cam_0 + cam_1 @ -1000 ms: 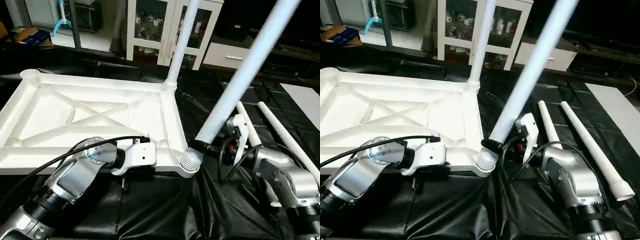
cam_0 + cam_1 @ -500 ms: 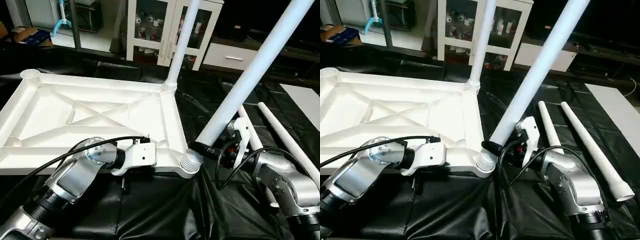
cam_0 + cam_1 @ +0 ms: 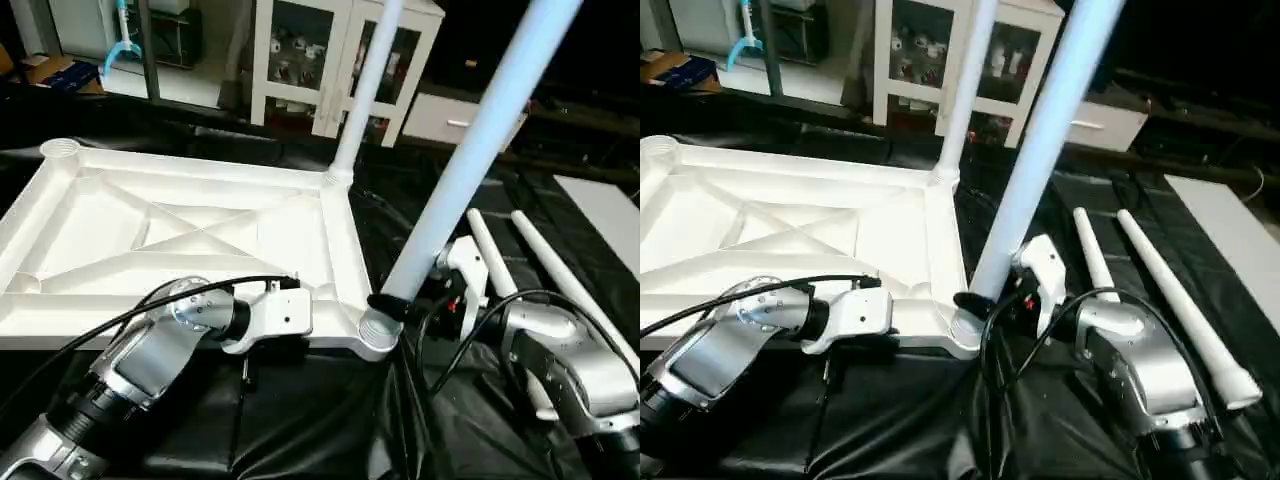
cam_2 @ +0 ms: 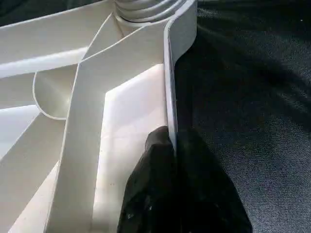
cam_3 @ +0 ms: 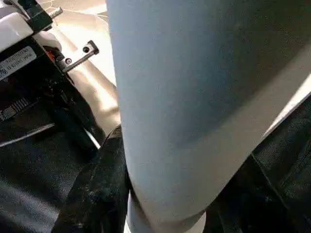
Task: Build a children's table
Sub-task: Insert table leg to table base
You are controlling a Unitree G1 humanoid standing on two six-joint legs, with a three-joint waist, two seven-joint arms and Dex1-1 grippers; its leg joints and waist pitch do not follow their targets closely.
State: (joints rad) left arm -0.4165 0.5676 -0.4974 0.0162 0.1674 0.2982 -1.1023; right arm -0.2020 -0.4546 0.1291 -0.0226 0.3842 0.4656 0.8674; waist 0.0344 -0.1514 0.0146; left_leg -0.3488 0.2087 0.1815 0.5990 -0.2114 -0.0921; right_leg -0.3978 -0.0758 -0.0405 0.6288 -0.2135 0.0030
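Tabletop [image 3: 190,225] left, spare legs [image 3: 545,265] right

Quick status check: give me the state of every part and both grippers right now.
Tabletop: upside down, ribs up.
Far leg: standing in its far corner socket.
Near leg: tilted, lower end at the near corner socket.
Two spare legs: lying loose on the black cover.
Left gripper: shut on the tabletop's rim.
Right gripper: gripping the near leg.

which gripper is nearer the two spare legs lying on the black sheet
Right. The right gripper grips the slanted leg at the near corner socket, just beside the spare legs. The left gripper pinches the tabletop rim, farther away.
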